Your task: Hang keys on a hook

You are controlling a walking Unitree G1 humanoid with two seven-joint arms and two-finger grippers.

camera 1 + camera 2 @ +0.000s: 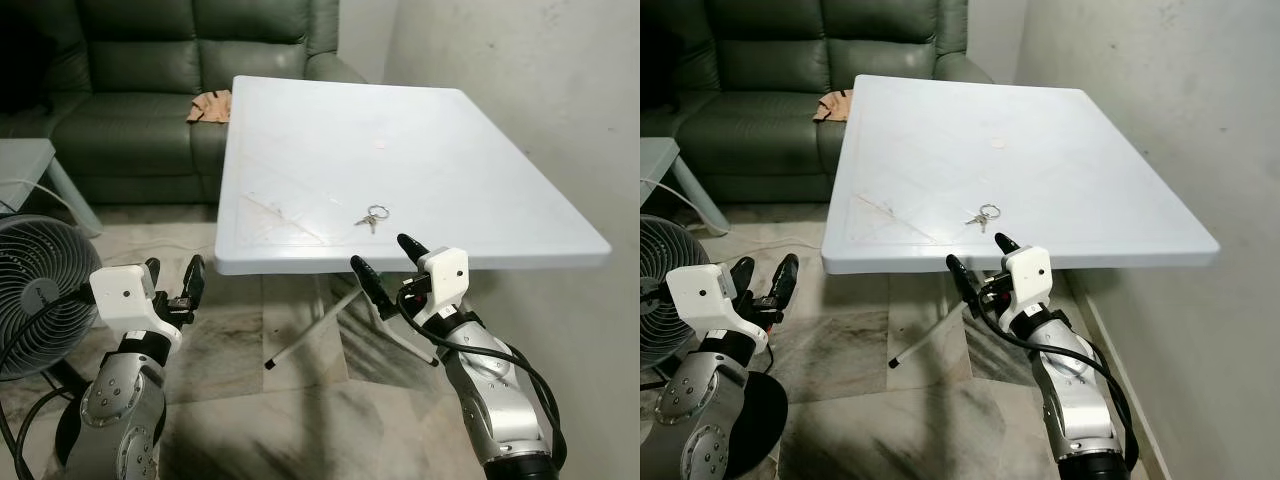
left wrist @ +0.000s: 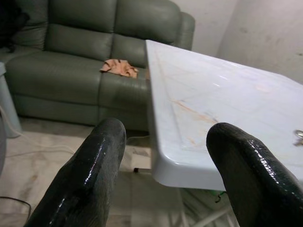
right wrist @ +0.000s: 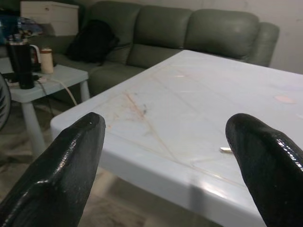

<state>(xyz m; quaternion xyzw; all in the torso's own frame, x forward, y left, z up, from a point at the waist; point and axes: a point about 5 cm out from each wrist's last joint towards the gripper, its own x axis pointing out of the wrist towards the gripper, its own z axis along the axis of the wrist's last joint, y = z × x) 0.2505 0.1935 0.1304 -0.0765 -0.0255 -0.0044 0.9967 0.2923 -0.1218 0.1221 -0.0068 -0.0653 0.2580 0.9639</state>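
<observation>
The keys (image 1: 372, 217), on a small ring, are seen lying flat on the white table (image 1: 480, 160), close to its near edge and a little left of its middle. Nothing has been picked up, so the whole task is judged to remain: grasping, carrying and hanging. No hook can be made out. The right gripper (image 1: 387, 264) is held just short of the near edge, in front of the keys, its fingers spread wide and empty. The left gripper (image 1: 172, 277) is held off the near left corner, likewise open and empty. A green sofa (image 1: 150, 70) with a crumpled cloth (image 1: 211, 105) is seen beyond the far edge, a fan (image 1: 40, 290) on the marbled floor (image 1: 290, 420).
</observation>
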